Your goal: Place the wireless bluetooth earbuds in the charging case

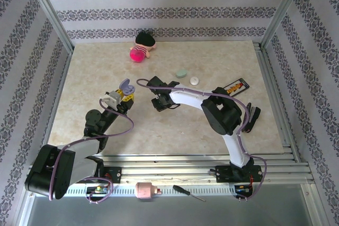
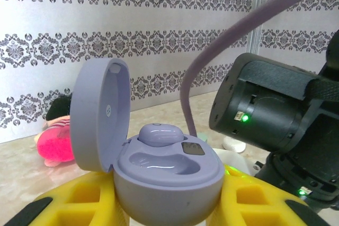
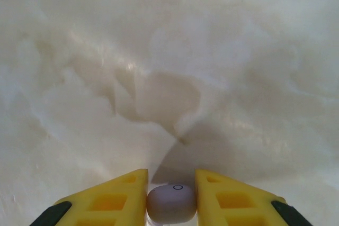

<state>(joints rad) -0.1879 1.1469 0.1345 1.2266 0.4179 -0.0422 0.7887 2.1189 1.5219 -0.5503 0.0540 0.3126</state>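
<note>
Surroundings: a pale marbled bench [image 1: 175, 130] walled in by grey-and-white patterned wallpaper, with a pink plush toy [image 1: 140, 51] at its far edge.
Left pincer [image 2: 169, 207]: closed on the lavender charging case [image 2: 169, 181], which it holds up off the bench with the lid swung open to the left.
Case sockets: 1 seated earbud [image 2: 159, 132] fills the far socket. The near socket [image 2: 164, 163] is bare, its long axis running side to side in the left wrist view.
Right pincer [image 3: 170, 181]: both yellow fingers press against the loose earbud [image 3: 170, 203], a lavender bud low over the bench. Whether it has left the surface cannot be told.
Key relation: in the top view the case lies near the right pincer, to its left and a little farther back. The right arm carries the bud, so the travel falls to it.
Next move, as judged: raise the bud, bring it over the bare socket and turn it to match the socket's long axis.
Risk: the bud is small and glossy, so it may twist or slip in the grip.
Bystanders: a mint case [image 1: 181, 72] and a white disc [image 1: 194, 80] sit beyond the right arm.
</note>
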